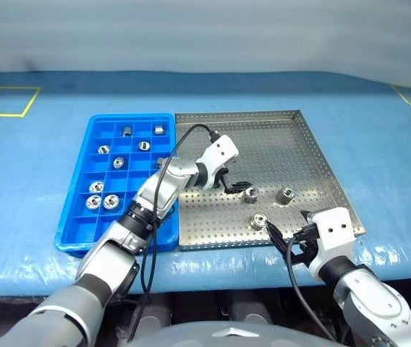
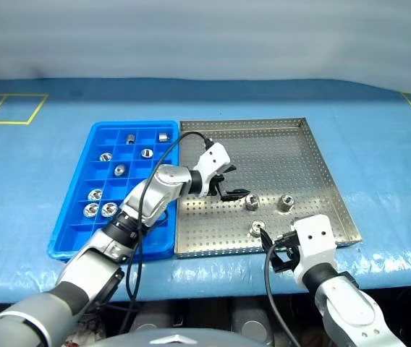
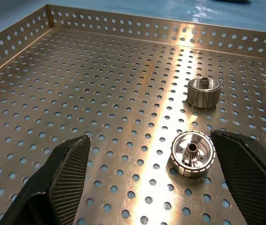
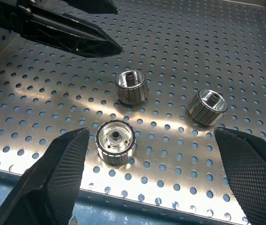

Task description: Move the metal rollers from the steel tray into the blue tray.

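Counting the metal rollers gives at least eleven: three lie on the steel tray (image 1: pixel 314 155) and at least eight sit in the blue tray (image 1: pixel 82 152), each in its own square compartment. Both trays rest side by side on the blue-covered table (image 1: pixel 379 130), the blue one on the robot's left. On the steel tray, the near roller (image 4: pixel 115 141) stands upright with its central hole facing up, close to the front rim. The middle roller (image 4: pixel 131 86) and the far roller (image 4: pixel 208 107) stand tilted, holes angled up. The left gripper (image 1: pixel 236 189) hovers over the steel tray with its jaws wide apart, just beside the middle roller. The right gripper (image 2: pixel 276 253) hangs at the tray's front rim, jaws wide apart, holding nothing.
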Robot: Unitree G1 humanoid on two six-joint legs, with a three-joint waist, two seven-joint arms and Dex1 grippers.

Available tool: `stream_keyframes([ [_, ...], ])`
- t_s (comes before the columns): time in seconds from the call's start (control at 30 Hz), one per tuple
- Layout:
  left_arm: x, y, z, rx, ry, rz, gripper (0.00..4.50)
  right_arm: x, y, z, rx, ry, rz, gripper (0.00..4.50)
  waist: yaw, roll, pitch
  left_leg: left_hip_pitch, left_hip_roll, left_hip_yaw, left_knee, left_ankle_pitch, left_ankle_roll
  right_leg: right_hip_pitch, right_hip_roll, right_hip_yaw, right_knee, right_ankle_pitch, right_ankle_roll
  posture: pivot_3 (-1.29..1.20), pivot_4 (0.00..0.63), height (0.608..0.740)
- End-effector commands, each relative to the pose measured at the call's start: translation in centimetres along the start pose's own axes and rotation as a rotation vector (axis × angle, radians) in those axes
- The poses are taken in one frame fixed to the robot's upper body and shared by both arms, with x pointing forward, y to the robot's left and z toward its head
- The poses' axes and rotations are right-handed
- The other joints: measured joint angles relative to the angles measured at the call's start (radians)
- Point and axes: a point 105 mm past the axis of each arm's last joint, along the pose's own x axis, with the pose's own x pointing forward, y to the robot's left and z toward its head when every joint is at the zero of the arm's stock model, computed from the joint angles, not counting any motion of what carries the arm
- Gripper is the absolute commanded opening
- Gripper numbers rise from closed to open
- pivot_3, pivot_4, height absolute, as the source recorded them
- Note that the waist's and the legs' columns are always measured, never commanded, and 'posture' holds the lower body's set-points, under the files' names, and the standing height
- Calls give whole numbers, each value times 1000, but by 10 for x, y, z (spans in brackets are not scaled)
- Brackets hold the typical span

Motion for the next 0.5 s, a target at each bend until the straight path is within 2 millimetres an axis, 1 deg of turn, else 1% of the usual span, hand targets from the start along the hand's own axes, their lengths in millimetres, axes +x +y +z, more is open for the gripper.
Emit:
stream_keyframes([
  [0.03, 7, -3, 12, 29, -31, -21, 4462, -4, 3, 14, -14, -62, 0, 4500, -2, 0, 0, 0, 0, 0, 0, 0, 0, 0, 0, 0, 0, 0, 0, -120, 150, 740],
  [0.17, 19, -13, 9, 16, -32, -63, 4462, -3, 4, 15, -15, -62, 2, 4500, -1, 0, 0, 0, 0, 0, 0, 0, 0, 0, 0, 1, 0, 0, 0, -109, 150, 740],
  [0.27, 25, -17, 6, 35, -18, -67, 4462, -1, 5, 18, -11, -71, 9, 4500, -2, 0, 0, 0, 0, 1, 0, 0, 1, 0, 0, 1, 0, 0, 1, -109, 150, 740],
  [0.43, 24, -14, 10, 15, -47, -43, 4462, 3, 5, 22, -23, -74, 6, 4500, -1, 0, 0, 0, 0, 1, 0, 0, 1, 0, 0, 1, 0, 1, 1, -103, 150, 740],
  [0.5, 22, -14, 8, 18, -39, -48, 4462, 6, 4, 26, -28, -80, 4, 4500, -2, 0, 0, 0, 0, 1, 0, 0, 1, -1, 0, 2, 0, 1, 1, -103, 150, 740],
])
